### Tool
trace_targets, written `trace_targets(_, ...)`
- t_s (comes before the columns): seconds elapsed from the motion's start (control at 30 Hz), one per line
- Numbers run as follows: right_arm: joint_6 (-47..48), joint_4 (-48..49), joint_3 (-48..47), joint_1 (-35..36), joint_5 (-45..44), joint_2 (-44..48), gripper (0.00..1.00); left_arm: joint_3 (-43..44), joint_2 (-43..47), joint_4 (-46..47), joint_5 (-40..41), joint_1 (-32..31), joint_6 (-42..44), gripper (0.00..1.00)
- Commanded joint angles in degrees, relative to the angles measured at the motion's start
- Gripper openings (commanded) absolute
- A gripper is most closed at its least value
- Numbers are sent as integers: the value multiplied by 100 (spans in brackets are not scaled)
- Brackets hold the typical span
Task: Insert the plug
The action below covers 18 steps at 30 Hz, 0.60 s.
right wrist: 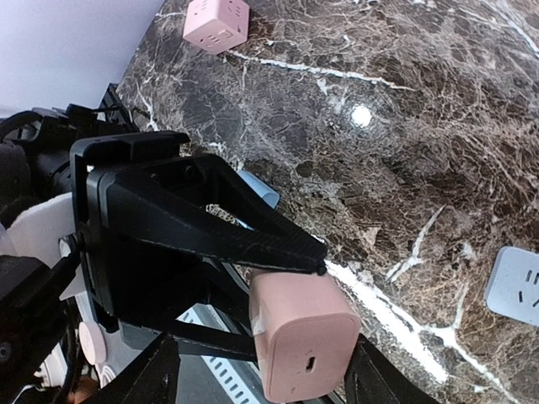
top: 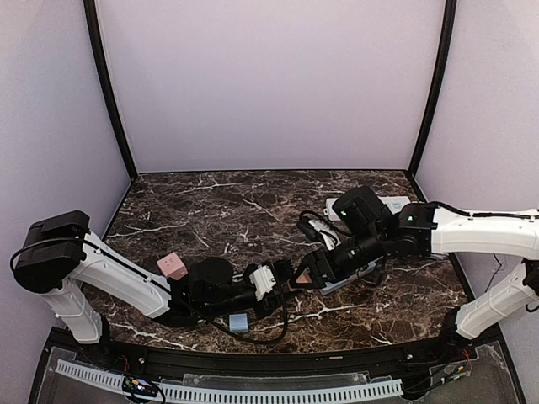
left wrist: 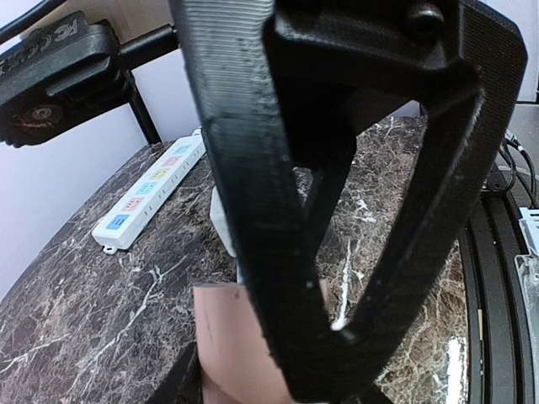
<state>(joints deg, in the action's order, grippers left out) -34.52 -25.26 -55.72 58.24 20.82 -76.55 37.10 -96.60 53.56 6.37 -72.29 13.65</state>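
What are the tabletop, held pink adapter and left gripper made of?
Tabletop: marble or marble-look laminate, polished; white veins, lamp glare.
Held pink adapter: moulded plastic, satin; smooth faces, rounded edges.
Left gripper: black plastic, likely 3D-printed; fine layer ridges on fingers.

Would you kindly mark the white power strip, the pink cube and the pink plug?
white power strip point(left wrist: 152, 188), left wrist view, top socket face.
pink cube point(right wrist: 217, 21), right wrist view, socket face.
pink plug point(right wrist: 305, 337), right wrist view, front face.

White arm links point(top: 118, 278), black joints point(top: 50, 252), black ribbed fingers point(left wrist: 253, 210), thin black cables point(top: 472, 212)
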Motion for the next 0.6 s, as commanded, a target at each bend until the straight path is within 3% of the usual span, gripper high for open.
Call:
trace_targets(0.0, -54, 161, -213, 101, -91, -91, 63, -98, 225, 146, -116, -32, -69, 1)
trace_targets(0.3, -92, 165, -300, 141, -104, -216, 46, -98, 223, 146, -143, -39, -94, 1)
trace_targets(0.57, -63, 154, -385, 152, -78, -332, 47, -73, 198, 128, -142, -39, -87, 1)
